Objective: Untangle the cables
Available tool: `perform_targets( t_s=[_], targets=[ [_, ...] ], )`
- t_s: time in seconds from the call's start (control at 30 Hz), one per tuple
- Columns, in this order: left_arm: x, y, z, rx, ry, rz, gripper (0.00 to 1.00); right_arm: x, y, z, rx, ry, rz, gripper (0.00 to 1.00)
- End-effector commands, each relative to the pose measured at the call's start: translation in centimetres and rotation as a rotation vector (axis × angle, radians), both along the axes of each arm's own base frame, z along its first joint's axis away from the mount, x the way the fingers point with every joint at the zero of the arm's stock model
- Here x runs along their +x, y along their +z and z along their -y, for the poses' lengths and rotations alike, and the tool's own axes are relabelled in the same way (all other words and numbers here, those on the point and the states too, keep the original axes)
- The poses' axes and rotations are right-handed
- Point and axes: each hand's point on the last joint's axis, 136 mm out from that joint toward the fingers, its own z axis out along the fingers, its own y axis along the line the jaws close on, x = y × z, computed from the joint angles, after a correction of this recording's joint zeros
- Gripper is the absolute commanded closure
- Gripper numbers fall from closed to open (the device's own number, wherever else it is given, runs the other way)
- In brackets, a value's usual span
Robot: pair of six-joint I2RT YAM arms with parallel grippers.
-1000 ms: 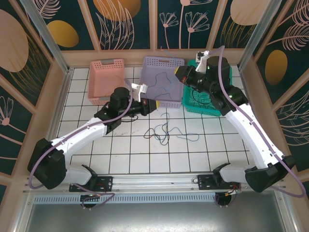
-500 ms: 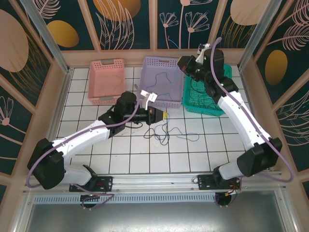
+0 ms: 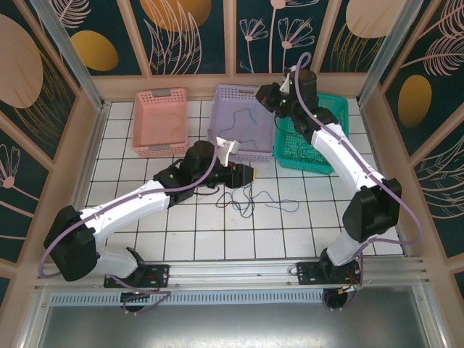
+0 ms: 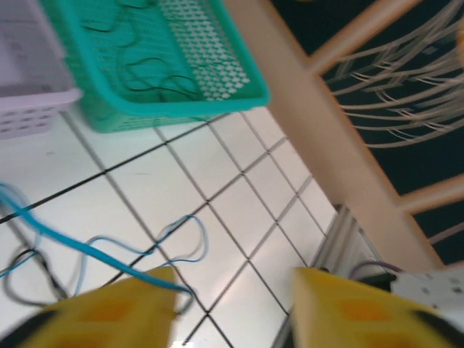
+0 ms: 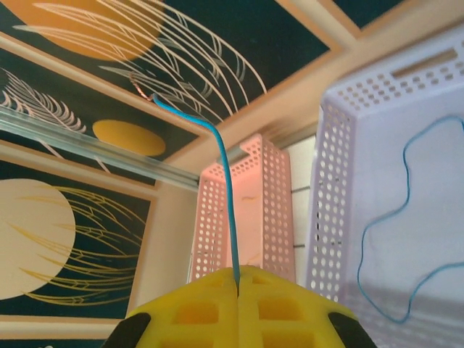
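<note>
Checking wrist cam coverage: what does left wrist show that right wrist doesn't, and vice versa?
Left wrist, not right: teal perforated plastic basket holding thin black wires, loose blue and black wires on the white tiled table, left gripper open. Right wrist, not left: pink perforated plastic basket, right gripper shut on a thin blue wire. Both: lavender perforated plastic basket.

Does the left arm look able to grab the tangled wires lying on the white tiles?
Probably yes: the left gripper hangs open well above the tangled wires, which lie loose on the tiles, with nothing between them.
</note>
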Motion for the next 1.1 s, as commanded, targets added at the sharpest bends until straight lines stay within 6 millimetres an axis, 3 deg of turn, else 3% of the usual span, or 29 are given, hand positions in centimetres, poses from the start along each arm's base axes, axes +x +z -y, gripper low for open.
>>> perform_targets(
  t_s=[0.0,0.13,0.23,0.53,0.73,0.8,0.87,0.97,1.07],
  targets=[
    [2.4,0.7,-4.4,0.089,0.28,0.002,0.22,1.5,2.7,0.6,-0.04,-0.021,0.118,1.0],
    [3.1,0.4,-8.5,0.134,0.477,-0.021,0.19,2.9,1.3,0.9,-0.078,-0.038,0.107,1.0],
    [2.4,-0.3,-10.7,0.139,0.552,-0.043,0.19,4.3,0.5,0.7,-0.087,-0.047,0.104,1.0],
    [-0.2,-0.9,-15.5,0.04,0.696,-0.103,0.21,8.5,-4.4,0.2,-0.134,-0.098,0.015,1.0],
    [-1.3,-1.5,-16.2,0.024,0.701,-0.143,0.22,10.7,-12.6,0.8,-0.186,-0.134,-0.235,1.0],
    [-1.3,-1.3,-16.0,0.016,0.692,-0.147,0.23,11.4,-14.3,1.3,-0.229,-0.152,-0.296,0.83],
    [-1.4,-1.3,-15.7,0.013,0.675,-0.153,0.23,11.7,-14.0,1.7,-0.259,-0.163,-0.289,0.69],
    [-1.6,-2.3,-14.7,0.025,0.633,-0.183,0.24,11.3,-11.7,2.2,-0.274,-0.179,-0.236,0.52],
    [-1.9,-4.1,-13.7,0.044,0.597,-0.236,0.26,9.7,-9.6,3.1,-0.294,-0.203,-0.212,0.48]
  ],
)
